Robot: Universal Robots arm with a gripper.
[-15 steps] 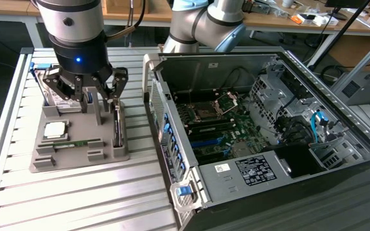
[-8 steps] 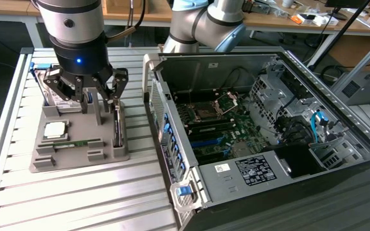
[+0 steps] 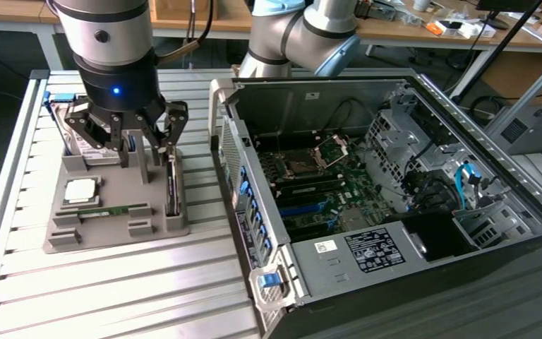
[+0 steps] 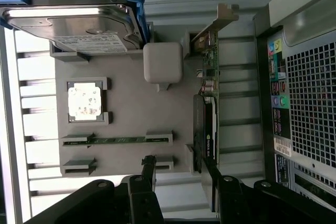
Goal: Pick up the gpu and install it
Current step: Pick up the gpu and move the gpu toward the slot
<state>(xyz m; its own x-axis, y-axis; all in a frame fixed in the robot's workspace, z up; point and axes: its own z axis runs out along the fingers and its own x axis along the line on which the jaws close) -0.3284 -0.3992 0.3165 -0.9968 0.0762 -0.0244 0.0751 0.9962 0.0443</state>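
Wide-open gripper (image 4: 178, 167) hovers over the gpu (image 4: 206, 121), upright in a grey holder (image 4: 126, 108); one finger (image 4: 211, 182) looks in line with the card, so descending may strike it.

Wide-spread fingers (image 4: 149, 171) near one end of the gpu (image 4: 206, 114), on edge in the grey tray (image 4: 126, 108)

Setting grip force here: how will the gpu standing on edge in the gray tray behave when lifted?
The gpu is a thin flat board, so probably stiff yet light. Bare green circuitry near its metal bracket suggests it is fragile. Standing on edge in a slot of the tray, it may tip if nudged sideways.
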